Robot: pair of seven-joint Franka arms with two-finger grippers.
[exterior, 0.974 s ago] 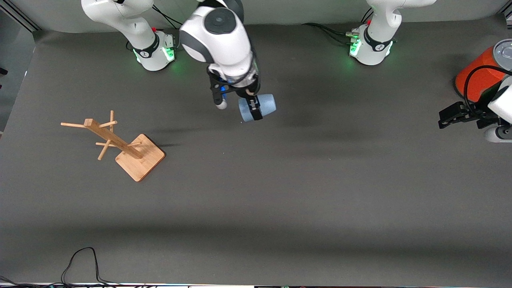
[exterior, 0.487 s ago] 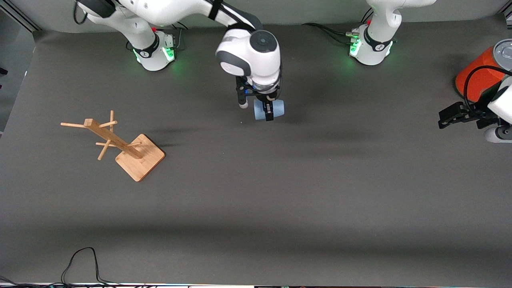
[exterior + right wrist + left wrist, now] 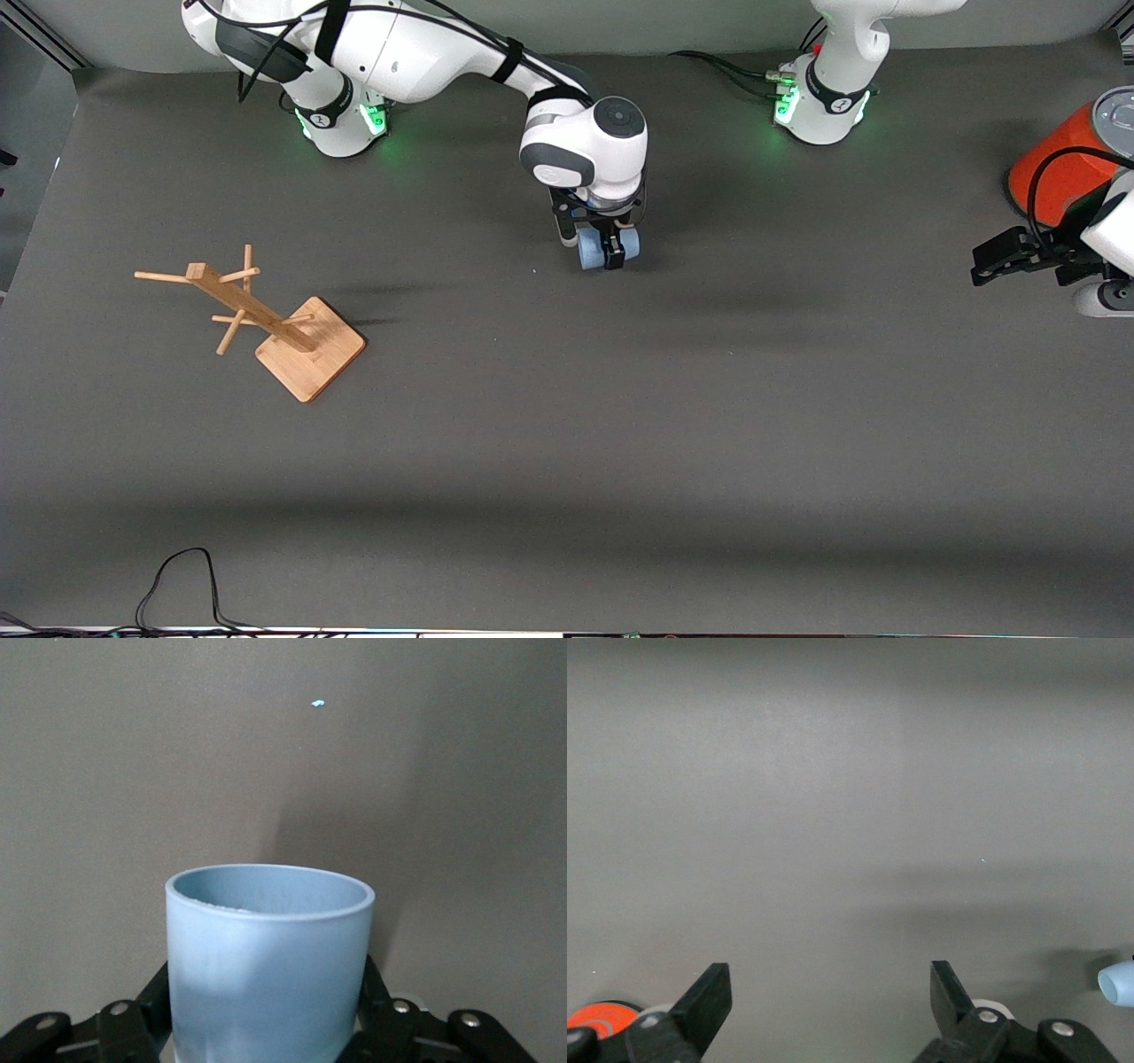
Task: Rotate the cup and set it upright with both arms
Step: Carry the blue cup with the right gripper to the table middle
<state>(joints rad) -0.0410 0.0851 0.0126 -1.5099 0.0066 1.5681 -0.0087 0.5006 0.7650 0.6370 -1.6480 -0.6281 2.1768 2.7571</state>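
The right gripper clamps the cup lying sideways low over mid-bench; the left gripper, spread wide, waits well apart at the left arm's end.

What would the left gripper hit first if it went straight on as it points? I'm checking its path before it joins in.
Probably only bare table. The open left gripper points at it; the cup sits off at the edge, apparently out of line.

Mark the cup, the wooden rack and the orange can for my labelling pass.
cup [image 3: 266,983]: right wrist view, middle of its wall.
wooden rack [image 3: 310,347]: front view, square base.
orange can [image 3: 1059,164]: front view, orange side wall.
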